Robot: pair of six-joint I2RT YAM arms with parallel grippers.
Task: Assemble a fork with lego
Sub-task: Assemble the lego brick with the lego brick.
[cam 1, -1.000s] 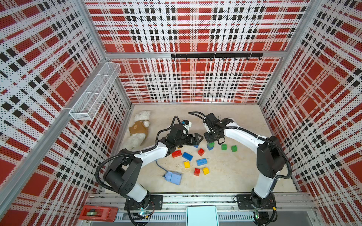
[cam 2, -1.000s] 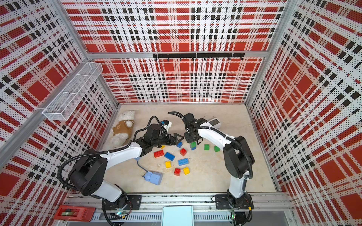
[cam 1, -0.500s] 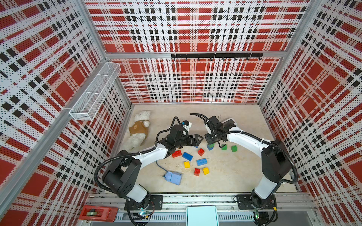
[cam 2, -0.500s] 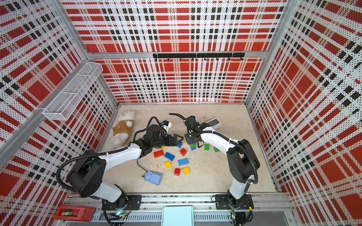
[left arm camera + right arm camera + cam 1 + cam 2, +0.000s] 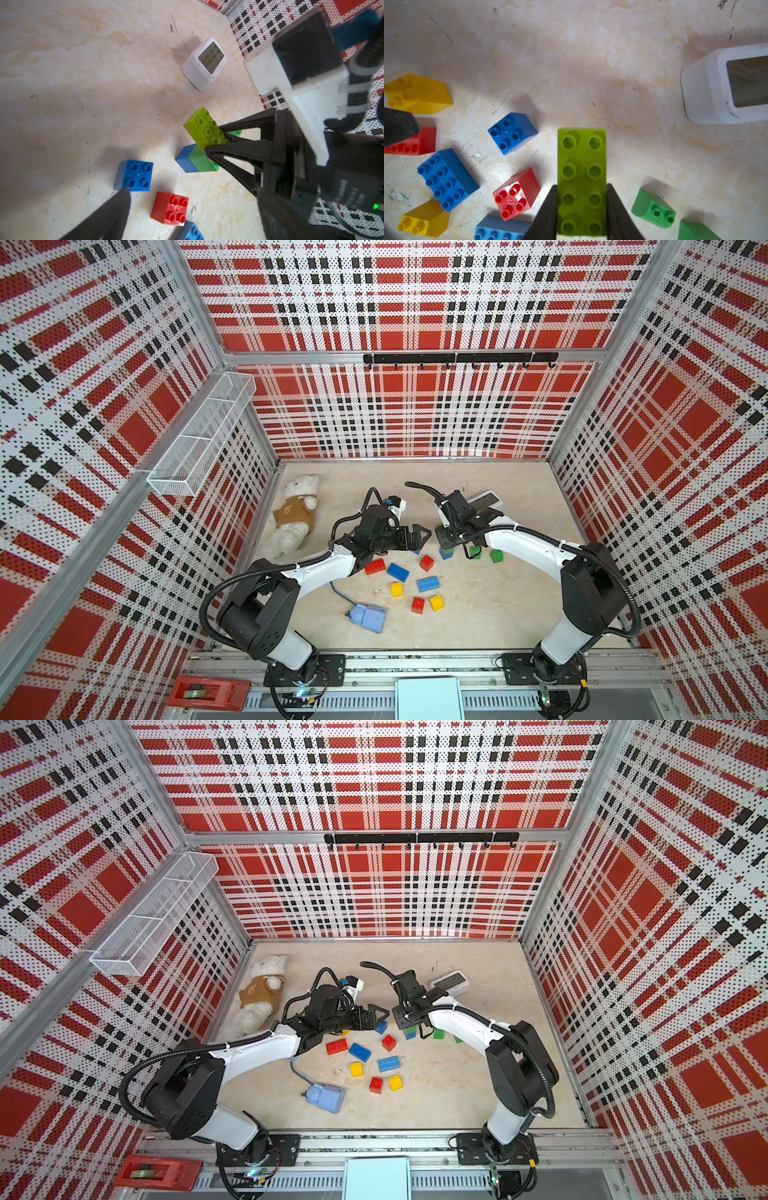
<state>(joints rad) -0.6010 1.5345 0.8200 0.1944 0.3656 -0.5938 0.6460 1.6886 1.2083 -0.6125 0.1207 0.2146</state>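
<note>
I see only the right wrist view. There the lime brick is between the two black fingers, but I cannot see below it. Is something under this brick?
Observer: Yes. In the left wrist view a green brick stands on top of a blue brick under the lime brick, at the end that the right gripper holds. I cannot tell whether it is pressed onto them.
Operator: Thank you. A black shape is at the edge of my picture. Is it the left gripper, and does it hold something?
Observer: It is. In a top view the left gripper is open and empty, its tips pointing toward the right gripper.
</note>
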